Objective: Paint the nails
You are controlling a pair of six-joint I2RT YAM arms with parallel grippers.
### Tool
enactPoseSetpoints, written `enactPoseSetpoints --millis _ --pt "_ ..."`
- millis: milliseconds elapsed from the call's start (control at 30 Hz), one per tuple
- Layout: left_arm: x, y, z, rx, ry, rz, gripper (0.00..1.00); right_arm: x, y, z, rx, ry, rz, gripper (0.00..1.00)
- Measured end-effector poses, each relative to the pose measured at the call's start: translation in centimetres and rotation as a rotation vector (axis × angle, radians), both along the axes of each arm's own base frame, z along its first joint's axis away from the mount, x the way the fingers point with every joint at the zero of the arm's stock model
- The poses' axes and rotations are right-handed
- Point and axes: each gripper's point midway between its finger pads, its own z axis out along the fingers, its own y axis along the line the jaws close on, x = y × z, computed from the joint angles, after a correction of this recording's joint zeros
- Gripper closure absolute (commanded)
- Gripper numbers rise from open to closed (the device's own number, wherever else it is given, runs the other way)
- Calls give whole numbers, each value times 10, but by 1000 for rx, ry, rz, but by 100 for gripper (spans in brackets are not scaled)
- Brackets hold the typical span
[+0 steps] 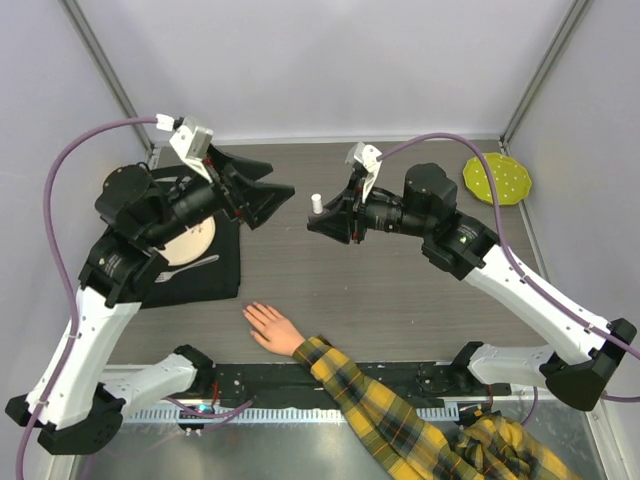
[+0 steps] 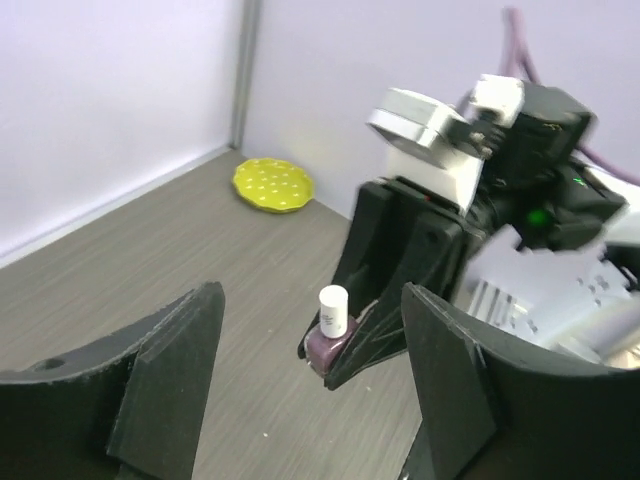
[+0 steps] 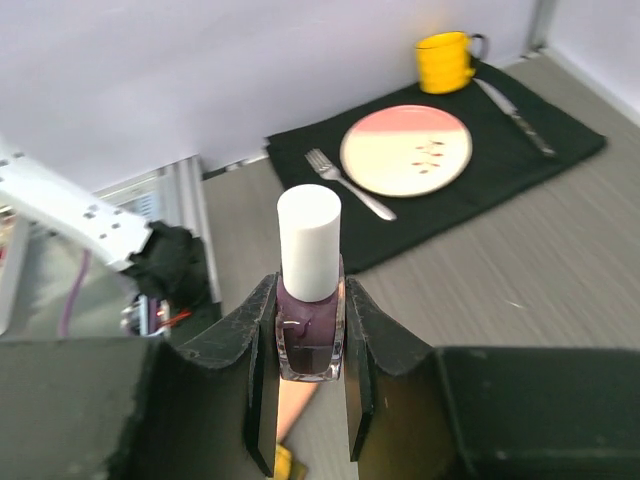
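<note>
A pale hand (image 1: 270, 328) with spread fingers and a yellow-black plaid sleeve (image 1: 400, 420) lies on the table near the front edge; its nails are too small to make out. My right gripper (image 1: 322, 222) is shut on a small purple nail polish bottle (image 3: 309, 330) with a white cap (image 3: 308, 240), held upright above the table's middle. The bottle also shows in the left wrist view (image 2: 330, 335). My left gripper (image 1: 272, 200) is open and empty, a short way left of the bottle and facing it.
A black placemat (image 1: 205, 270) at the left holds a pink-and-cream plate (image 3: 406, 150), a fork (image 3: 345, 182), a knife (image 3: 515, 115) and a yellow mug (image 3: 447, 58). A yellow-green dotted plate (image 1: 497, 178) lies at the back right.
</note>
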Motion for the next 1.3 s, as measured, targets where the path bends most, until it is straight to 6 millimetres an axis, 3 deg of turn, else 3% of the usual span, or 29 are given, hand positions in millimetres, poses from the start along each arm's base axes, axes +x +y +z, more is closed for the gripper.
enactPoseSetpoints --millis 133,233,333,567,633,767,933,1100,1200,1300 --pt "22 -4 -15 2 82 59 31 19 -6 -3 -17 -16 -107 99" --pt "37 -17 -45 24 180 68 33 26 -8 -3 -21 -23 -147 99" --pt "39 -31 -67 54 231 62 33 30 -10 -3 -26 -31 -171 99" --pt "23 -52 -63 59 193 31 34 34 -11 -8 -42 -28 -190 99" --pt "22 -55 -62 66 182 34 43 34 -11 -9 -45 -27 -190 99" --pt "26 -63 -62 89 164 51 48 34 -12 -10 -48 -25 -193 99" --pt "32 -68 -69 126 162 69 62 34 -12 -10 -49 -24 -194 99" --pt "32 -69 -75 152 168 67 99 35 -12 -10 -48 -25 -196 99" --pt "28 -71 -76 165 154 38 100 34 -12 -10 -50 -23 -192 99" --pt "15 -75 -73 184 99 -85 100 21 -10 -8 -44 -26 -124 99"
